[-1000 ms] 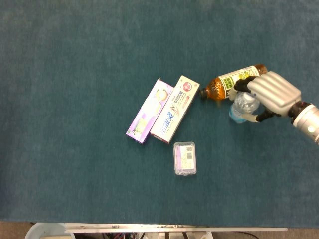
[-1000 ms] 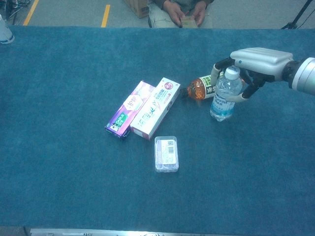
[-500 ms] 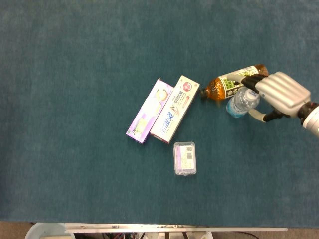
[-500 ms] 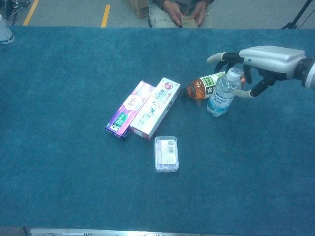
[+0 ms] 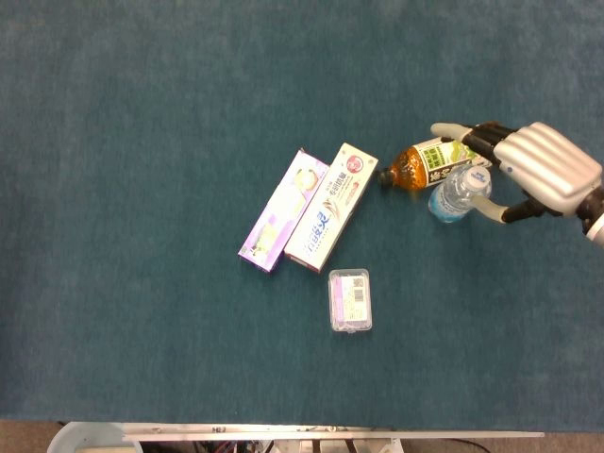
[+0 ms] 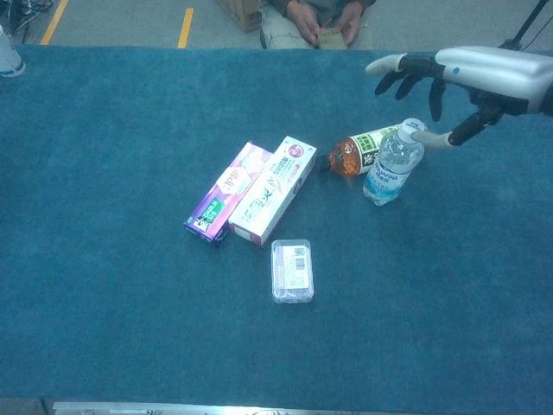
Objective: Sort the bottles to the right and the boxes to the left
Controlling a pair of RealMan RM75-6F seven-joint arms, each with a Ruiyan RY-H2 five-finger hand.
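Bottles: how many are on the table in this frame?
2. A clear plastic water bottle stands upright right of centre, below the open right hand. A brown tea bottle with a green-and-white label lies on its side just behind it. None looks hidden.

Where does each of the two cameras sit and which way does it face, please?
Head view: high above the blue table, looking almost straight down; only the right hand and its wrist show, at the right edge.
Chest view: lower, at the table's near edge, looking forward across it to the floor and a seated person; the right hand reaches in from the right.
Shared: right hand, water bottle, tea bottle, three boxes. The left hand shows in neither.
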